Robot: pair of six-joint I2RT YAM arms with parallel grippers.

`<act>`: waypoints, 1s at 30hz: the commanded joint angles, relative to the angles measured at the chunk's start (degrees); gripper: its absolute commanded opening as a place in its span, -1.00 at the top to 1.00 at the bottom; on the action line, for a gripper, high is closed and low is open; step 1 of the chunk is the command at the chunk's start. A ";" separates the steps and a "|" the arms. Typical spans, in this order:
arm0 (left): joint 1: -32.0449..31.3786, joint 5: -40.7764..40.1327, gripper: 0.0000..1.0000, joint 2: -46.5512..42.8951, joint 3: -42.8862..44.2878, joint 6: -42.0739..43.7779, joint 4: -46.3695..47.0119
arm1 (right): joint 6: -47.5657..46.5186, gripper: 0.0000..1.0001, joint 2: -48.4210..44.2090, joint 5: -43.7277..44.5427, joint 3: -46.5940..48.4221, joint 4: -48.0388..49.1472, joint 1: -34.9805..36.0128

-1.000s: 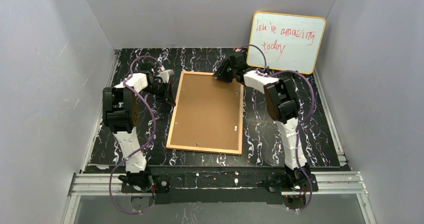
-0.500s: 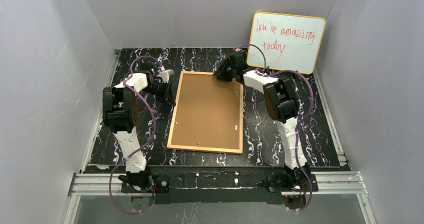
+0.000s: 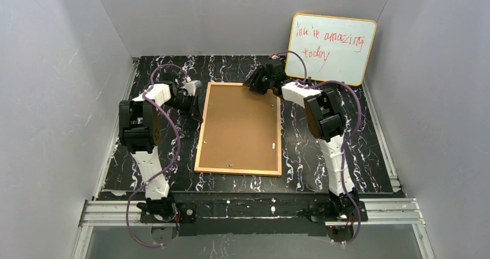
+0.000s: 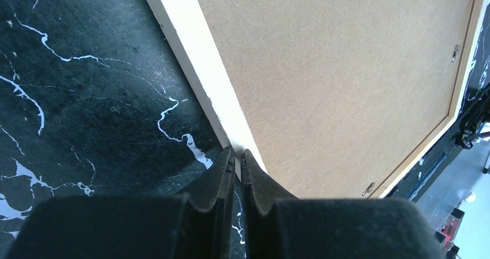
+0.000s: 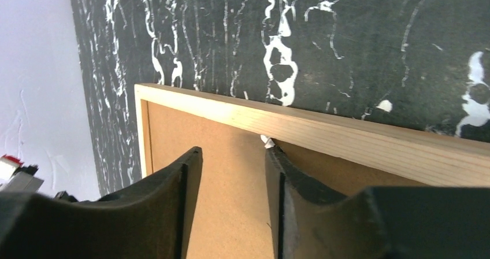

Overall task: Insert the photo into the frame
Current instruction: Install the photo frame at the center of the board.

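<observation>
The frame lies face down on the black marbled table, its brown back panel up. The photo is out of view. My left gripper is shut, its tips pressed against the frame's pale left rail. My right gripper is open over the far end of the panel. Its right fingertip touches a small white tab under the far wooden rail. Nothing sits between the right fingers.
A whiteboard with red handwriting leans against the back wall at the far right, just behind the right arm. Grey walls close in on three sides. Small metal clips sit along the panel's edges.
The right gripper's jaws have spread a little wider at the frame's far rail. The frame's near end has slid slightly to the right. The left gripper stays put and shut.
</observation>
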 commanded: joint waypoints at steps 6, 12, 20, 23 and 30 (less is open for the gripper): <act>3.38 -5.08 0.99 2.27 3.23 8.06 -9.64 | -3.84 -0.53 -17.69 -1.85 -8.92 1.37 -4.48; 3.70 -7.28 0.98 1.30 0.35 11.09 -9.91 | -5.43 -0.57 -27.14 -0.80 -21.94 0.20 -8.15; 2.86 -6.41 0.98 0.94 -2.03 10.72 -9.39 | -4.65 -0.56 -27.57 0.32 -28.87 0.18 -8.81; 2.06 -6.36 0.98 0.93 -2.16 10.38 -9.45 | -3.79 -0.50 -26.74 -0.84 -28.62 0.83 -8.64; -1.82 -6.14 0.99 0.73 -3.42 9.52 -8.57 | -2.55 -0.37 -22.52 -2.17 -23.60 2.88 -5.21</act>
